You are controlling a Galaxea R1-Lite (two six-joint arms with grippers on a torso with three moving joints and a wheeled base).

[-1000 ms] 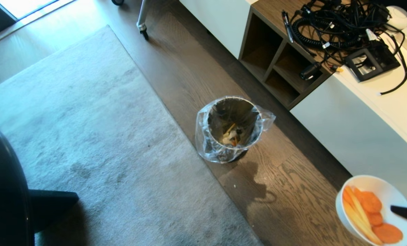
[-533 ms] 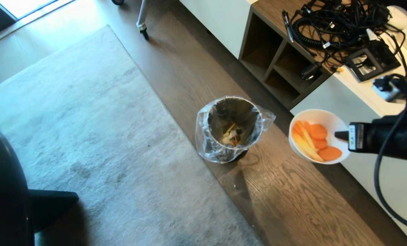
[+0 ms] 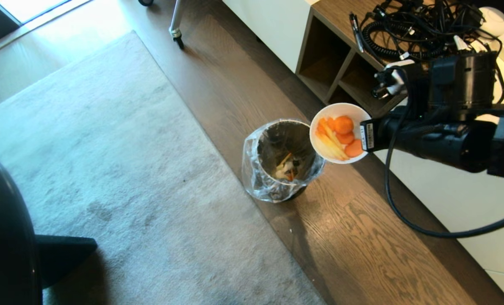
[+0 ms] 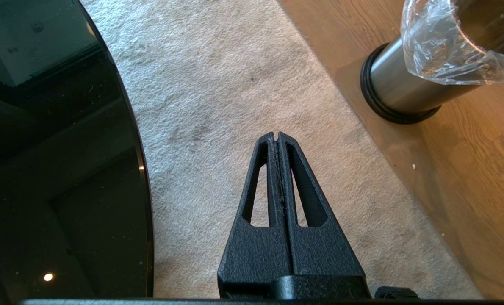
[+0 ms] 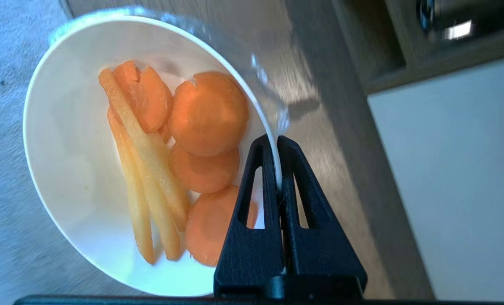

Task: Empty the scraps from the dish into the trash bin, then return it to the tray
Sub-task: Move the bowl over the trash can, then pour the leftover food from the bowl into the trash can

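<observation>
The left gripper (image 4: 277, 137) hangs nearest, its fingers pressed together and empty, over the grey rug (image 3: 108, 169) beside the black round table (image 4: 57, 169). Farther out on the wooden floor (image 3: 362, 237) stands the trash bin (image 3: 283, 159), its clear liner folded over the rim. The right gripper (image 5: 277, 165) is clamped on the rim of the dish (image 3: 339, 133), holding it tilted at the bin's far right edge. The scraps (image 3: 336, 135), carrot slices and pale strips, lie in the dish. A counter (image 3: 468, 178) with tangled cables (image 3: 413, 29) runs along the far right.
</observation>
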